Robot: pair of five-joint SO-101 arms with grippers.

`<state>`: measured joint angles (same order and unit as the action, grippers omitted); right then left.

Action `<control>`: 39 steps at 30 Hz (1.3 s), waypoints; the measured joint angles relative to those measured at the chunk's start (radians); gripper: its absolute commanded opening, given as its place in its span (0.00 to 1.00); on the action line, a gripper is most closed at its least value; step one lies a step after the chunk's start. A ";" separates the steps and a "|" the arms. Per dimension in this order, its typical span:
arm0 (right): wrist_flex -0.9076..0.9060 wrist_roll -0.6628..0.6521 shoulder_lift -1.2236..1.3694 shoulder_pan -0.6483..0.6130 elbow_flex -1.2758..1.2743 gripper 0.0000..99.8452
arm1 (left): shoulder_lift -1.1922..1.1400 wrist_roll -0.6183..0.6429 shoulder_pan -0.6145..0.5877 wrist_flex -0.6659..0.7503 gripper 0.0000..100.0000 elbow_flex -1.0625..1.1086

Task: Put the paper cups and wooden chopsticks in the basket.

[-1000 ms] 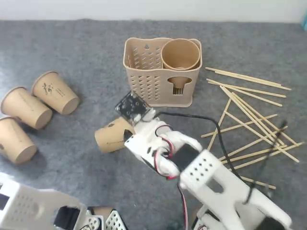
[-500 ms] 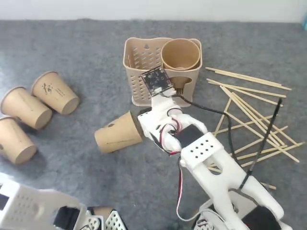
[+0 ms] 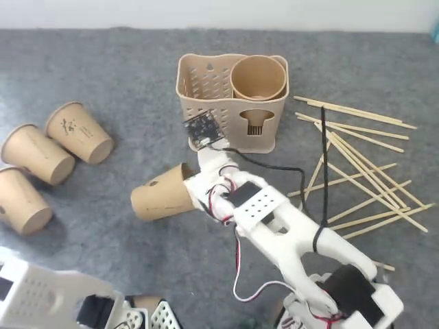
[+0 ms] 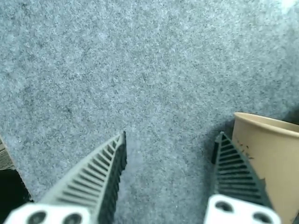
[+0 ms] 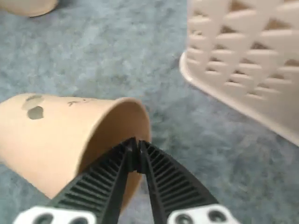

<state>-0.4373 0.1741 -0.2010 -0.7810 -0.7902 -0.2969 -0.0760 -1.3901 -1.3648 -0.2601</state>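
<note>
Paper cup (image 3: 159, 195) lying on its side near the middle of grey felt tabletop (image 3: 103, 82), rim pinched by right gripper (image 5: 136, 150), closed tight on it. Left gripper (image 4: 171, 136) spread wide, holding nothing. Basket (image 3: 206, 113) toward far edge; wooden chopsticks (image 3: 353, 112) scattered near right edge.

A tan cup (image 3: 159, 197) lies sideways near the basket (image 3: 206, 116), chopsticks (image 3: 357, 161) scattered beside.
</note>
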 measured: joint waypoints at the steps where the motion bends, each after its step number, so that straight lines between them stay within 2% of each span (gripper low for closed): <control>1: 0.005 0.003 0.000 -0.015 0.000 0.01 | 0.000 0.000 0.000 0.000 0.28 0.000; 9: 0.104 0.003 0.000 -0.167 0.021 0.01 | 0.000 0.000 0.000 0.000 0.28 0.000; 17: 0.215 -0.044 0.015 -0.224 0.083 0.01 | 0.000 0.000 0.000 0.000 0.28 0.000; 24: 0.213 -0.049 0.250 -0.250 0.304 0.01 | 0.000 0.000 0.000 0.000 0.28 0.000; 32: -0.031 -0.049 0.247 -0.261 0.454 0.02 | 0.000 0.000 0.000 0.011 0.28 0.000; 37: -0.153 -0.049 0.095 -0.261 0.456 0.16 | 0.000 0.000 0.000 0.011 0.28 0.000; 39: -0.213 -0.049 0.034 -0.261 0.456 0.18 | 0.000 0.000 0.000 0.011 0.28 0.000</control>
<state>-0.6506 0.1250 -0.1672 -1.0418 -0.3345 -0.2969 -0.0760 -1.3901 -1.3541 -0.2601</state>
